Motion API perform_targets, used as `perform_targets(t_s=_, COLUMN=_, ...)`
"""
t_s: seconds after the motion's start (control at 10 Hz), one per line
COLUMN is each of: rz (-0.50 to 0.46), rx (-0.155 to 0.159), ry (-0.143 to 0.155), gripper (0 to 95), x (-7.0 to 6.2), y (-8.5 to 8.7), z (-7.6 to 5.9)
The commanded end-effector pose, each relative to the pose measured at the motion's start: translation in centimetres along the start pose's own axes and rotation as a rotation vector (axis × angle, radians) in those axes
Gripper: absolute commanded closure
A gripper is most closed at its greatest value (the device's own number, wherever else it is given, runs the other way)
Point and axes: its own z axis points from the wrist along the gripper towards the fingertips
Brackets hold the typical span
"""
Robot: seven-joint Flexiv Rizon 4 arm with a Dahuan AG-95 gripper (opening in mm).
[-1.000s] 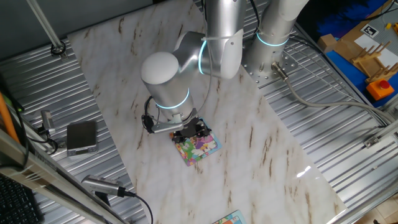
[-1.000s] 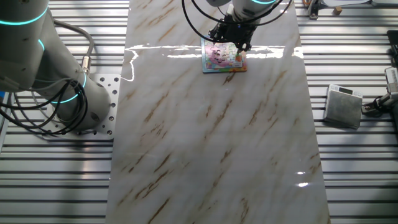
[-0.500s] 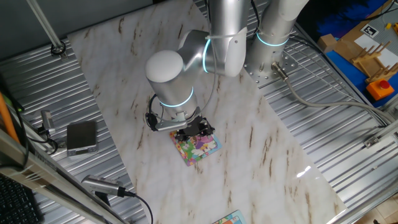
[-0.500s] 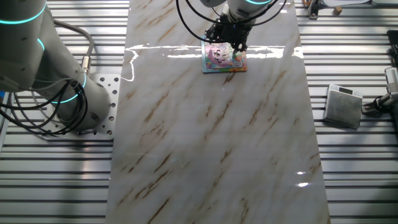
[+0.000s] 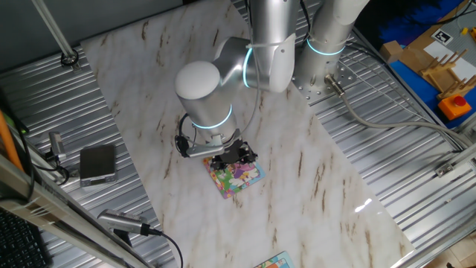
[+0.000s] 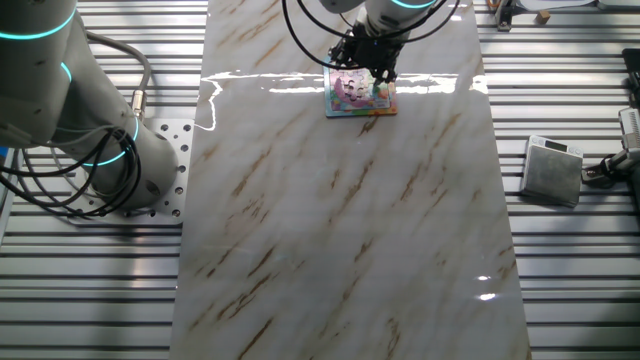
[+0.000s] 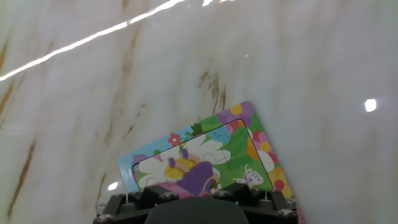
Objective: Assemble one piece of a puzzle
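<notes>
The puzzle [image 5: 240, 177] lies flat on the marble table, a small square cartoon board with pink figures and a green, yellow and blue border [image 6: 358, 93]. My gripper [image 5: 232, 157] hangs low over its edge and covers part of it [image 6: 366, 68]. In the hand view the puzzle [image 7: 221, 146] fills the lower middle, and only the gripper's [image 7: 193, 191] black body shows at the bottom edge. A pink-purple patch [image 7: 196, 176] lies just ahead of it. I cannot tell whether this is the loose piece or printed picture. The fingertips are hidden.
A grey box [image 5: 98, 164] sits on the slatted metal beside the marble table [image 5: 312, 186], also seen from the other side [image 6: 552, 170]. A sliver of another board [image 5: 274, 261] shows at the front edge. My own arm's base [image 6: 95, 140] stands left of the table.
The arm shifted slightly over the puzzle between one second and half a second ago, then held still. The puzzle has not moved.
</notes>
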Motion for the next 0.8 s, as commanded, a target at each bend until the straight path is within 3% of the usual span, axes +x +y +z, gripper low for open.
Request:
perform_targets(t_s=0.1, rz=0.000, rx=0.000, ry=0.000, gripper=19.0, x=0.1, y=0.2, z=0.1)
perform_targets(t_s=0.8, rz=0.015, rx=0.004, ry=-0.005, gripper=19.0, x=0.1, y=1.6, z=0.7)
